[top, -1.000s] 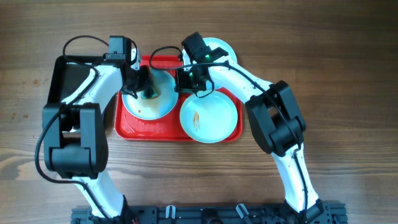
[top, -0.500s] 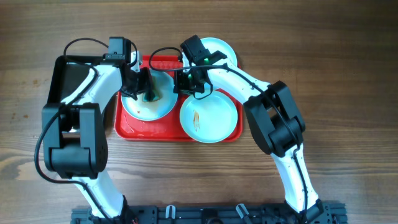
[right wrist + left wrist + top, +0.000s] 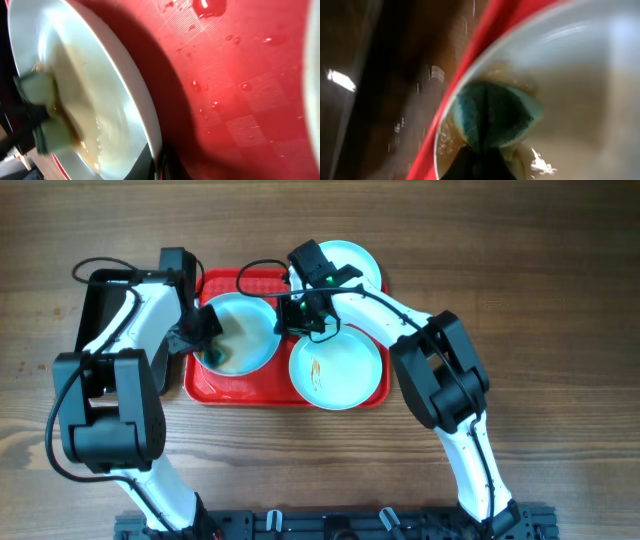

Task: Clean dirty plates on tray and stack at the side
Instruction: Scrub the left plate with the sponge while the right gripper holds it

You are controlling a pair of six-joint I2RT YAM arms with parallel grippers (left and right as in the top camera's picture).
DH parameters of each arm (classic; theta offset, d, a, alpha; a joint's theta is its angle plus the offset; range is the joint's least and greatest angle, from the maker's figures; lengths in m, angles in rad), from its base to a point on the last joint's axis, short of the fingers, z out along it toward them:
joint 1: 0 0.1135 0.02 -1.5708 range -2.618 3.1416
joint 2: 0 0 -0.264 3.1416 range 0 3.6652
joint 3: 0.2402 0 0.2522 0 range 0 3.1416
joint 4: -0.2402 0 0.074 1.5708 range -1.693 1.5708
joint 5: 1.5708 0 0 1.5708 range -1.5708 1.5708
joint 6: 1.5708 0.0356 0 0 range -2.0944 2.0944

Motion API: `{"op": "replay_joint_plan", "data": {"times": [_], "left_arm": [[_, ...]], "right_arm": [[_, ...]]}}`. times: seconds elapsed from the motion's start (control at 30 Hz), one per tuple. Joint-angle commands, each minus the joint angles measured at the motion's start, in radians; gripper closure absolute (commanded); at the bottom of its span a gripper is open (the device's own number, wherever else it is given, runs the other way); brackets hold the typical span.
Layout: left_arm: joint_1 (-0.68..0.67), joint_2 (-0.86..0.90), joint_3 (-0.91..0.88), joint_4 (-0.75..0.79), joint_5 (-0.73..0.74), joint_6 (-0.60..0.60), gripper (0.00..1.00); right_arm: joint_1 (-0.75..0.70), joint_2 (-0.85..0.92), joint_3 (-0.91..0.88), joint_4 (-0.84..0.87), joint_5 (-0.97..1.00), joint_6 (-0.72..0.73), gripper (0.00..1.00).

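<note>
The red tray (image 3: 225, 395) holds three plates, two of them pale mint: a left one (image 3: 245, 330) smeared brown and wet, and a right one (image 3: 336, 368) with a small yellowish-brown smear. A third plate (image 3: 350, 258) lies at the back of the tray, jutting over its edge. My left gripper (image 3: 203, 338) is shut on a green sponge (image 3: 490, 112) and presses it on the left plate's left side (image 3: 580, 90). My right gripper (image 3: 292, 318) is shut on the left plate's right rim (image 3: 150, 120), over the tray floor (image 3: 240, 75).
A black tray (image 3: 100, 305) stands left of the red tray, under my left arm. Water drops lie on the red tray floor (image 3: 210, 6). Bare wooden table (image 3: 540, 300) surrounds the trays.
My left gripper has moved the sponge from the plate's middle to its left edge. The left arm has swung left. My right gripper still holds the rim.
</note>
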Motion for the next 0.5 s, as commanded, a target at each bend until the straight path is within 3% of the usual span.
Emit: {"op": "replay_joint_plan", "data": {"times": [0.0, 0.13, 0.27, 0.47], "left_arm": [[0.009, 0.025, -0.025, 0.124, -0.146, -0.067, 0.96], [-0.039, 0.025, -0.025, 0.237, -0.018, -0.058, 0.96], [-0.092, 0.025, -0.025, 0.334, 0.193, 0.102, 0.96], [-0.113, 0.025, -0.025, 0.295, 0.508, 0.219, 0.96]], "right_arm": [[-0.018, 0.027, -0.011, 0.002, 0.016, -0.003, 0.96], [-0.018, 0.027, -0.011, 0.0, 0.016, -0.009, 0.96], [-0.018, 0.027, -0.011, 0.0, 0.017, -0.01, 0.96], [-0.018, 0.027, -0.011, 0.0, 0.016, -0.009, 0.96]]}}
